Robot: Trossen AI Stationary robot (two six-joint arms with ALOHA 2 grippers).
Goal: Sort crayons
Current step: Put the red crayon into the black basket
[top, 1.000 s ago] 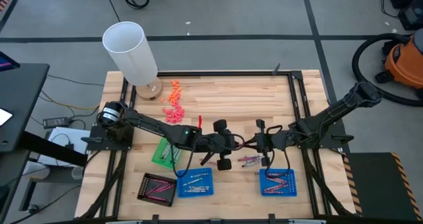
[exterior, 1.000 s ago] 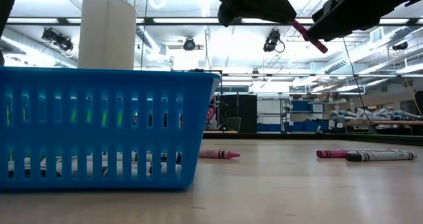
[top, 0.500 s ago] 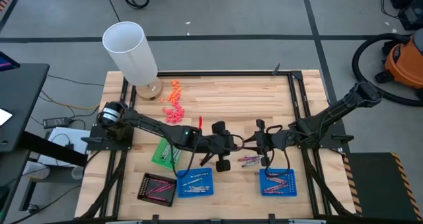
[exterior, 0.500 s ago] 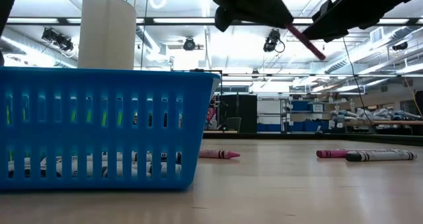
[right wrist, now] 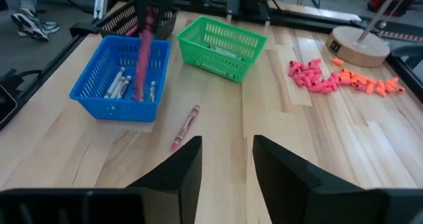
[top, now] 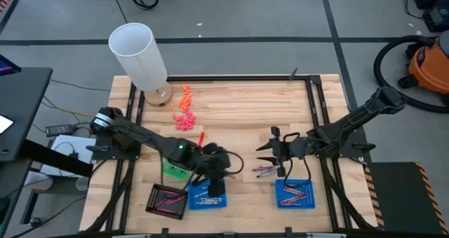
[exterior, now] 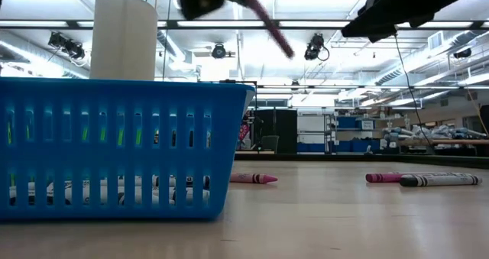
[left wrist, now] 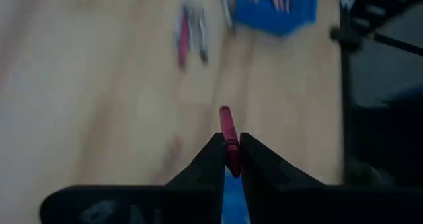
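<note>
Pinkish-red crayon (left wrist: 228,135) pinched in the left gripper (left wrist: 229,159), long axis jutting straight out past the fingertips, hovering over the blue basket (top: 208,194) of grey crayons, nearer than the right gripper (right wrist: 227,159) with fingers spread above loose crayons (top: 265,170).

The table (right wrist: 310,151) is pale wood with a smooth, light sheen. The blue basket (right wrist: 99,85) and the green basket (right wrist: 221,49) are slotted plastic.
</note>
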